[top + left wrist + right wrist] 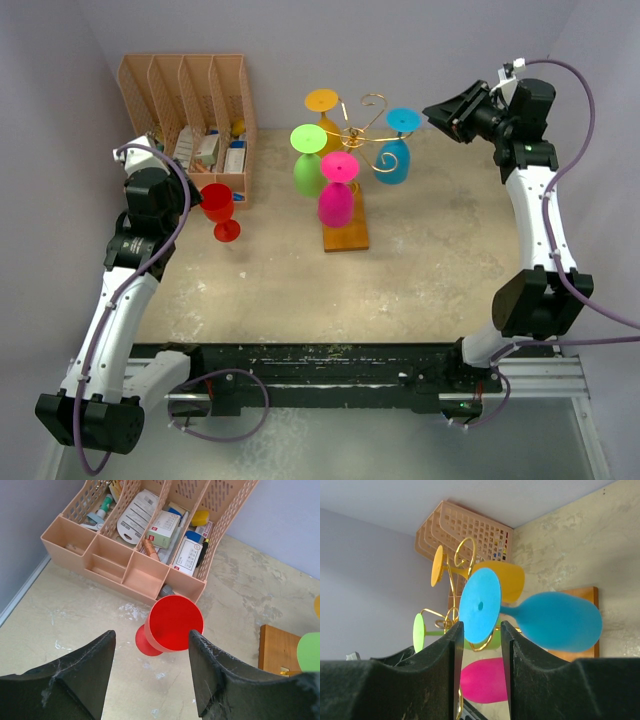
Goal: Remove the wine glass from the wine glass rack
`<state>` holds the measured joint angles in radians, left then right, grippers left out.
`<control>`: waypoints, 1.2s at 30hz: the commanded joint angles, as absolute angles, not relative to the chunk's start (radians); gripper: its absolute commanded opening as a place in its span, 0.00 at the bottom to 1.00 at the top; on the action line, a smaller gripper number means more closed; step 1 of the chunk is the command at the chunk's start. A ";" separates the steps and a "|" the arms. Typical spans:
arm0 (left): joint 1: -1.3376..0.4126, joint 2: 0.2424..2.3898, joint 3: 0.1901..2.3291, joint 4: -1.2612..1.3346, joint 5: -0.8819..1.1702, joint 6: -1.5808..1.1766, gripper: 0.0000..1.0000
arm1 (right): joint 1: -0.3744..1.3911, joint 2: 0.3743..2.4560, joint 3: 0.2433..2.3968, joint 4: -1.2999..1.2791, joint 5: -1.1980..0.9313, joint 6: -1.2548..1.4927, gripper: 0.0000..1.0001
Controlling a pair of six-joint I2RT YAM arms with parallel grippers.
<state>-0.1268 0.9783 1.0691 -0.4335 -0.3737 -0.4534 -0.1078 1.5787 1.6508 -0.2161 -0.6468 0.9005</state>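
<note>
The wine glass rack (362,132) is gold wire on an orange-brown wooden base (346,232) at mid table. Orange (322,101), green (308,160), pink (337,195) and blue (395,150) glasses hang upside down from it. My right gripper (432,108) is open, level with the blue glass's foot and just right of it. In the right wrist view the gripper (481,630) frames that blue foot (480,605), not touching it. A red glass (220,208) stands on the table. My left gripper (152,645) is open and empty above the red glass (172,622).
A peach slotted file organizer (190,110) with boxes and small items stands at the back left, just behind the red glass. It also shows in the left wrist view (145,575). Grey walls close the left, back and right sides.
</note>
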 commanded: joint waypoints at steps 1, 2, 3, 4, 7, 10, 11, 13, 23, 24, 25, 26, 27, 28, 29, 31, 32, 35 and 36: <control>-0.133 0.961 1.073 -0.384 -0.359 -0.465 0.64 | -0.112 1.588 1.733 -0.206 -0.684 0.859 0.37; -0.133 0.962 1.074 -0.384 -0.358 -0.465 0.64 | -0.113 1.596 1.741 -0.223 -0.679 0.852 0.37; -0.133 0.963 1.075 -0.384 -0.357 -0.464 0.64 | -0.112 1.600 1.746 -0.232 -0.674 0.845 0.36; -0.133 0.963 1.074 -0.385 -0.357 -0.465 0.64 | -0.112 1.603 1.750 -0.241 -0.664 0.836 0.36; -0.133 0.963 1.072 -0.385 -0.357 -0.465 0.64 | -0.112 1.614 1.763 -0.266 -0.645 0.815 0.36; -0.133 0.966 1.073 -0.385 -0.359 -0.463 0.64 | -0.112 1.629 1.764 -0.276 -0.653 0.807 0.36; -0.134 0.966 1.074 -0.385 -0.359 -0.463 0.64 | -0.112 1.633 1.762 -0.272 -0.658 0.807 0.36; -0.133 0.967 1.073 -0.386 -0.361 -0.462 0.64 | -0.113 1.639 1.756 -0.260 -0.673 0.810 0.36; -0.133 0.969 1.074 -0.388 -0.365 -0.458 0.64 | -0.111 1.678 1.747 -0.180 -0.741 0.835 0.35; -0.133 0.970 1.074 -0.387 -0.364 -0.459 0.64 | -0.110 1.678 1.742 -0.169 -0.746 0.837 0.35; -0.133 0.970 1.075 -0.387 -0.364 -0.458 0.64 | -0.110 1.678 1.739 -0.160 -0.752 0.837 0.35; -0.133 0.970 1.075 -0.387 -0.363 -0.459 0.64 | -0.110 1.677 1.737 -0.154 -0.755 0.838 0.35; -0.133 0.969 1.075 -0.387 -0.362 -0.458 0.64 | -0.108 1.677 1.736 -0.149 -0.759 0.839 0.35; -0.133 0.969 1.075 -0.387 -0.361 -0.458 0.64 | -0.106 1.677 1.735 -0.145 -0.764 0.841 0.35; -0.133 0.971 1.075 -0.385 -0.358 -0.458 0.64 | -0.103 1.681 1.736 -0.138 -0.772 0.844 0.35; -0.133 0.975 1.075 -0.386 -0.353 -0.459 0.64 | -0.094 1.689 1.741 -0.133 -0.781 0.848 0.34; -0.133 0.977 1.075 -0.387 -0.352 -0.457 0.64 | -0.090 1.692 1.746 -0.133 -0.783 0.848 0.34; -0.133 0.980 1.077 -0.389 -0.351 -0.457 0.64 | -0.082 1.699 1.749 -0.126 -0.792 0.851 0.34; -0.133 0.979 1.077 -0.388 -0.351 -0.457 0.64 | -0.081 1.700 1.749 -0.128 -0.792 0.851 0.34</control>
